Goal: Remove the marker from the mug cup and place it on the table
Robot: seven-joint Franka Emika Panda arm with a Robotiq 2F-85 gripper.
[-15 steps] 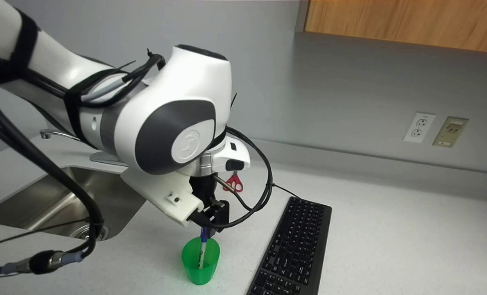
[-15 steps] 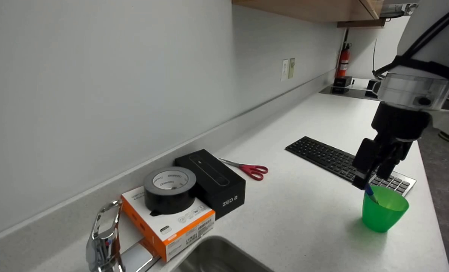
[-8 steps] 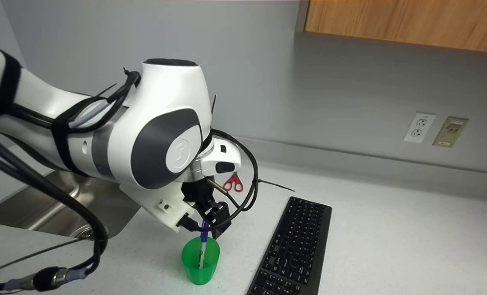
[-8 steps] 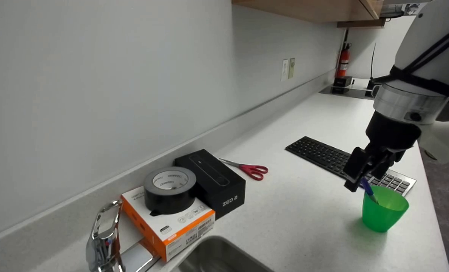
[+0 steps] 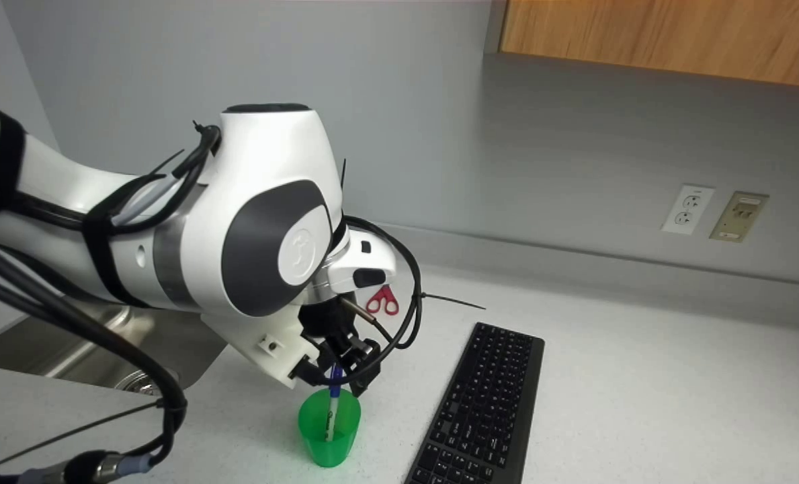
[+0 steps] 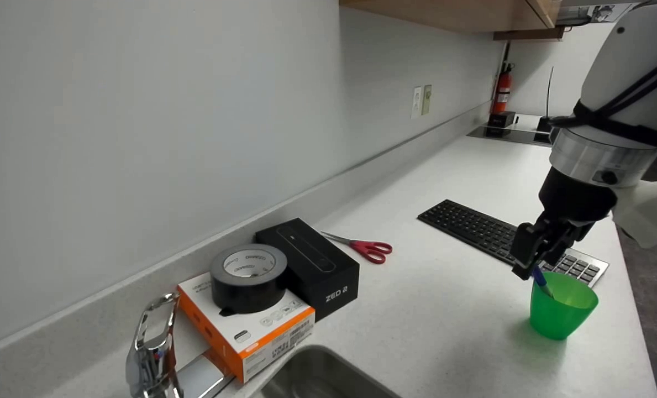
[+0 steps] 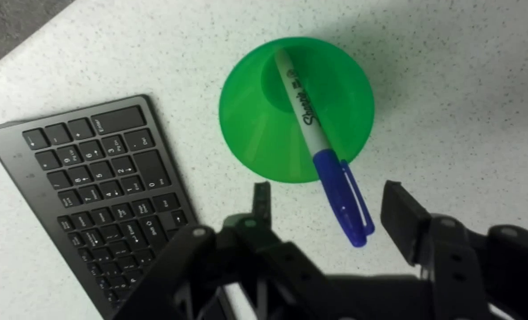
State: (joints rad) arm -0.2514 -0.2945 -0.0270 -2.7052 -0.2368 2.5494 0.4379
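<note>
The mug cup point(image 5: 317, 452) is a small green plastic cup standing upright on the light grey-white table point(image 5: 627, 396); it also shows in an exterior view point(image 6: 561, 318) and the wrist view point(image 7: 252, 129). The marker point(image 7: 307, 124), with a white body and blue cap, leans inside the cup, cap up and sticking out over the rim; it shows in both exterior views point(image 5: 332, 407) point(image 6: 540, 281). My gripper point(image 7: 327, 193) is open. In the wrist view its fingers lie on either side of the blue cap, with gaps on both sides. In an exterior view the gripper point(image 6: 537, 262) is just above the cup.
A black keyboard point(image 5: 483, 410) lies beside the cup. Red-handled scissors point(image 6: 369, 250) lie near the wall. A black box point(image 6: 311, 265), a white-orange box point(image 6: 245, 331) and a tape roll point(image 6: 249, 279) stand by the sink point(image 5: 191, 349) and faucet point(image 6: 154, 348).
The arm has come lower and shifted left in an exterior view, and the gripper has tilted, now staying around the marker's cap. The cup and marker have not moved.
</note>
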